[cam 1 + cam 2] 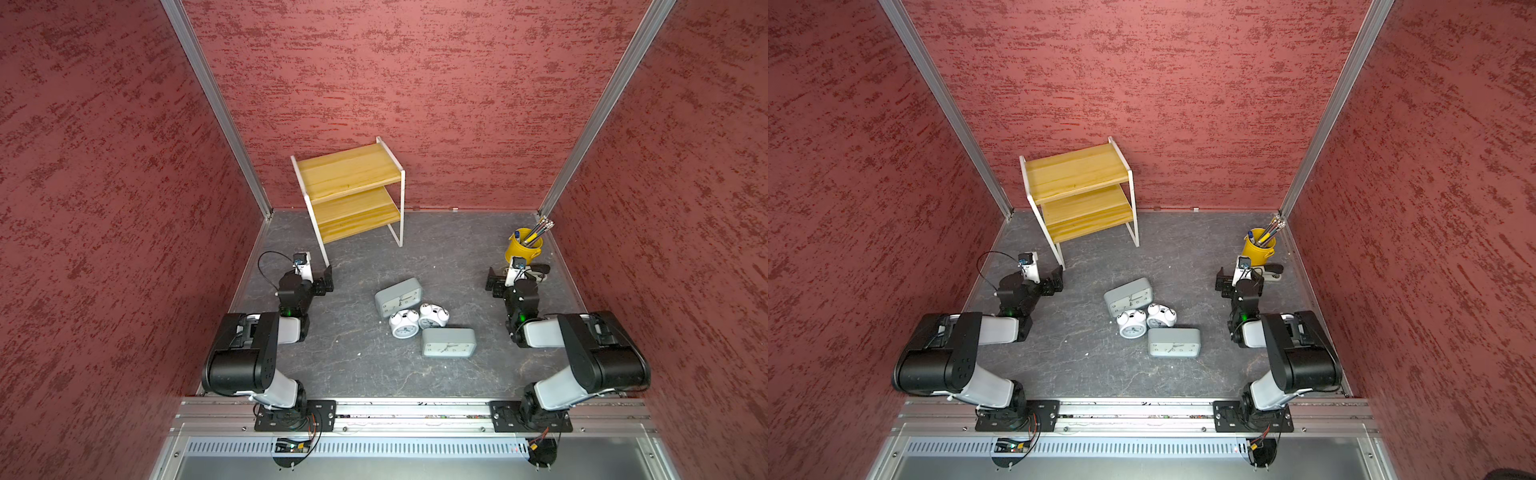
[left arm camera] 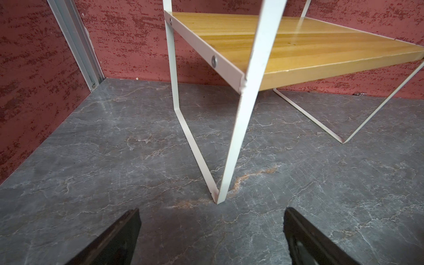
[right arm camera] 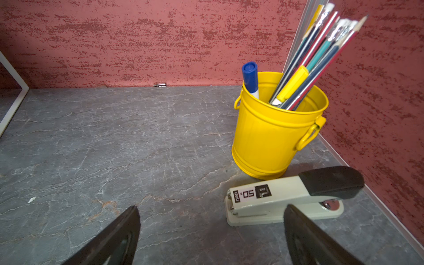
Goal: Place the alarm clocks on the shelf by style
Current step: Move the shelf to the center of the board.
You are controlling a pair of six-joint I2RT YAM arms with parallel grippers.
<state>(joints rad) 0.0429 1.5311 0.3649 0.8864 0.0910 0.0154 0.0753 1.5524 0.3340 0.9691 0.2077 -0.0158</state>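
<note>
Red textured walls box in your grey marbled table (image 1: 332, 374), and the shelf (image 1: 349, 166) stands at the back wall. All four clocks lie in a tight cluster in front of the shelf, well apart from it: a grey clock (image 1: 398, 297) nearest it, a bell clock (image 1: 404, 325) and a second bell clock (image 1: 433, 316) side by side just beyond, and a second grey clock (image 1: 449, 343) farthest from it. Your left gripper (image 2: 212, 213) is spread wide and holds nothing, low over the table just before the shelf's front leg. Your right gripper (image 3: 212, 211) is likewise wide apart and empty, well off to the shelf's side, near a stapler (image 3: 275, 199) and a yellow cup (image 3: 268, 142).
</note>
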